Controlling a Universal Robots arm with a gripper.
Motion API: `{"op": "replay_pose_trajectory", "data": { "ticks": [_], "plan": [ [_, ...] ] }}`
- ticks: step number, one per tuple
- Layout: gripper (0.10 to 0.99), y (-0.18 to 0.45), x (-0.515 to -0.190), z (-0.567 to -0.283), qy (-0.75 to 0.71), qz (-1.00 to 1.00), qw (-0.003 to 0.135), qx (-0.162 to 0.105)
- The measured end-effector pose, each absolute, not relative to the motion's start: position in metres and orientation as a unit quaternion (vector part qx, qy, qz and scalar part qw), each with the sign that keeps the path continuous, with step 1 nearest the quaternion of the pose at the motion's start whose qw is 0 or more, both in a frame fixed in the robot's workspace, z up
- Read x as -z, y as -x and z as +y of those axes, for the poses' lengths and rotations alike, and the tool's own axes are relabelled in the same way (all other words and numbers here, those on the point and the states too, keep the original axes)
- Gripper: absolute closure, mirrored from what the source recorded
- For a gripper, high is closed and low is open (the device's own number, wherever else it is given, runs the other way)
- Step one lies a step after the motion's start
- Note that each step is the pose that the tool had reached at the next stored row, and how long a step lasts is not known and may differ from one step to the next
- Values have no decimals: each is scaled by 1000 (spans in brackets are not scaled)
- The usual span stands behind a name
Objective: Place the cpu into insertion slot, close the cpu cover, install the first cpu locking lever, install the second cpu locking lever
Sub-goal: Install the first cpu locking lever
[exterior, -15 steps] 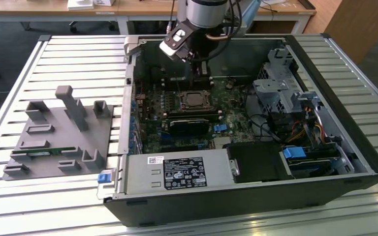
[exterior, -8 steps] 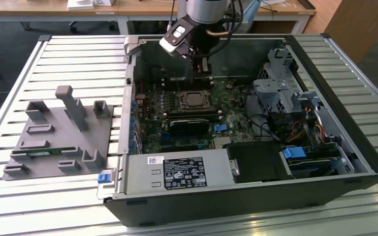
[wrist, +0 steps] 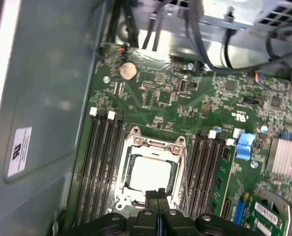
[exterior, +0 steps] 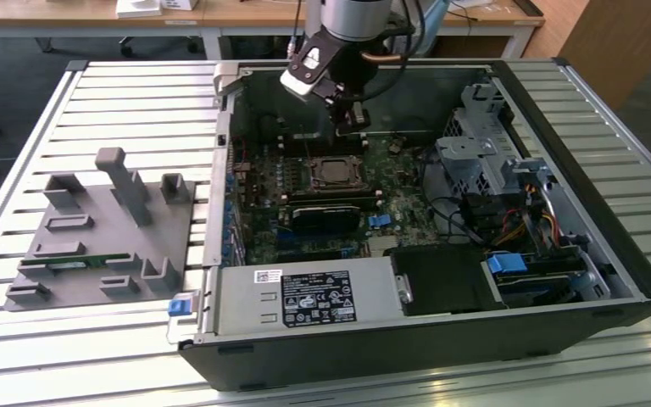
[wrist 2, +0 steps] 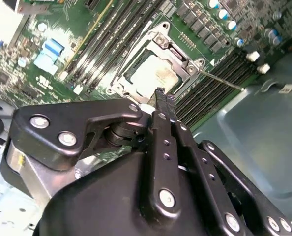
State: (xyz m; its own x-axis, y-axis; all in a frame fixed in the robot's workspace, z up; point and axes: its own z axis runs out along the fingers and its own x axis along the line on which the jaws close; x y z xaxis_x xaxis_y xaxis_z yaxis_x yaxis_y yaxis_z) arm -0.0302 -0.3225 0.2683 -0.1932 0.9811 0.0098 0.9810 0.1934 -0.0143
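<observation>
1. A computer case (exterior: 416,348) lies open on a slatted desk (exterior: 133,110), and the arm reaches down into its far half.
2. The claw (exterior: 355,125) hangs above the green circuit board (wrist: 160,98), just on the far side of the socket area in the exterior view.
3. In both wrist views its two fingers (wrist: 153,196) are pressed together with nothing between them.
4. The cpu (wrist: 150,173) lies flat in the insertion slot (wrist: 128,172), with its pale metal top facing up.
5. The cpu cover (wrist: 153,144) lies down over the slot, and the chip shows through its window.
6. In the first wrist view the fingertips appear over the edge of the cover. Whether they touch it cannot be told.
7. In the second wrist view a thin metal rod (wrist 2: 219,79) runs out from one corner of the cover and over the neighbouring memory slots (wrist 2: 210,83).
8. More long black memory slots flank the socket on its other side.
9. A round coin battery (wrist: 128,71) sits on the board, well apart from the socket.
10. A grey power supply (exterior: 303,297) with a label fills the near part of the case.
11. On the desk, to the exterior view's left of the case, stands a grey holder (exterior: 99,237) with several posts.
</observation>
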Motion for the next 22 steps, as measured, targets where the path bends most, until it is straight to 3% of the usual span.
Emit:
{"op": "replay_pose_trajectory", "data": {
  "ticks": [22],
  "plan": [
    [980, 30, -268, -323, 496, -868, 8, -4]
  ]
}}
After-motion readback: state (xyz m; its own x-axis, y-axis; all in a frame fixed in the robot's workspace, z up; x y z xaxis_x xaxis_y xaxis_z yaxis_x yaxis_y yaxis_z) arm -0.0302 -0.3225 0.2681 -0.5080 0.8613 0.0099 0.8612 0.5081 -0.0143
